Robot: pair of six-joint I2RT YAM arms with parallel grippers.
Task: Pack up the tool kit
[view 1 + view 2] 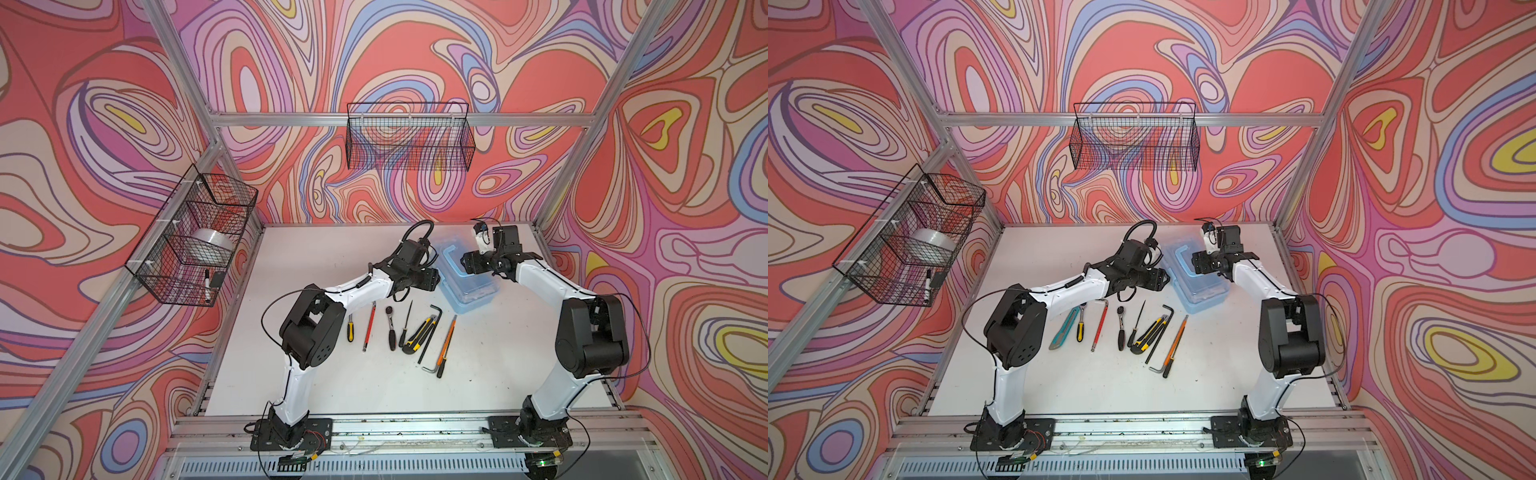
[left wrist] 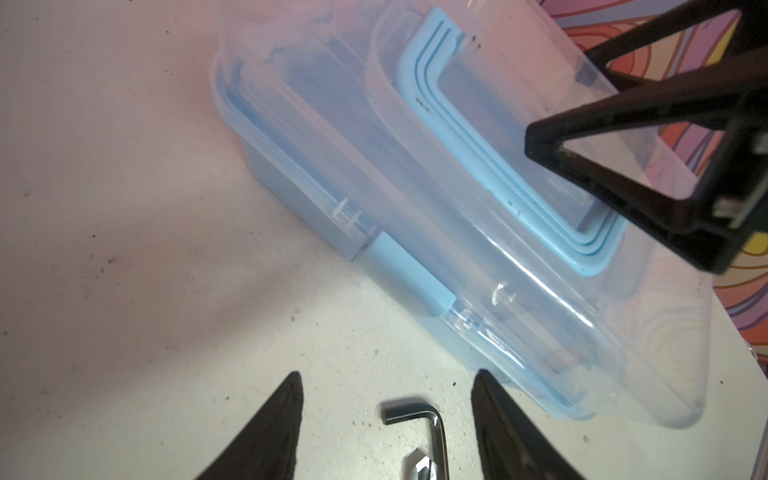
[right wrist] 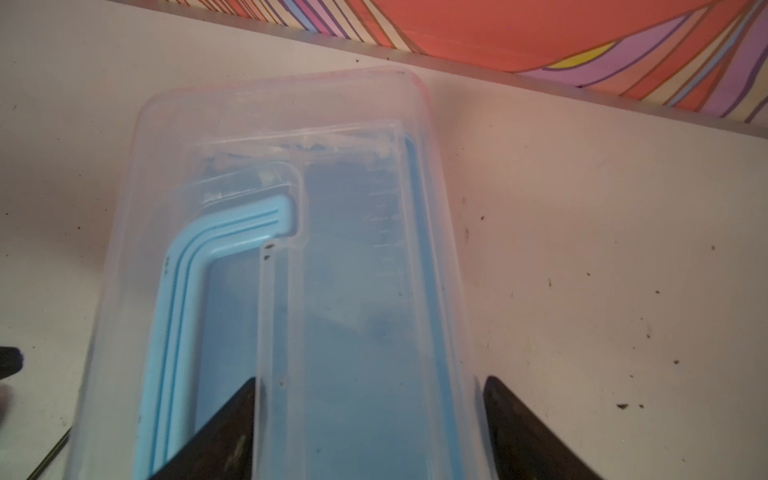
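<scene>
Case: I find the rectangular light-blue plastic case [image 1: 470, 291] on the white table [image 1: 332, 257], at about 1 o'clock from the table's middle in both top views.
Lid: the clear plastic lid [image 3: 353, 270] lies on the case. The blue U-shaped handle [image 2: 457, 145] lies flat in the lid's recess.
Left gripper: the left gripper [image 1: 1165, 277] stands at the case's 9 o'clock side, close to its long wall but apart from it. Its jaws are well apart, and I see nothing between its fingers [image 2: 266, 436].
Under left gripper: a dark L-shaped steel hex key [image 2: 432, 419] lies on the table below the gap.
Right gripper: the right gripper [image 1: 466, 264] reaches over the lid from 3 o'clock with its jaws spread wide. One finger is above the lid's middle, the other just outside its long edge. It holds nothing. I cannot tell whether it touches the lid.
Loose tools: these lie in a row on the table at the case's 7 o'clock, all outside the case. Among them are a teal flat cutter [image 1: 1064, 330], a black ratchet [image 1: 1121, 328] and a yellow-and-black utility knife [image 1: 1148, 332].
</scene>
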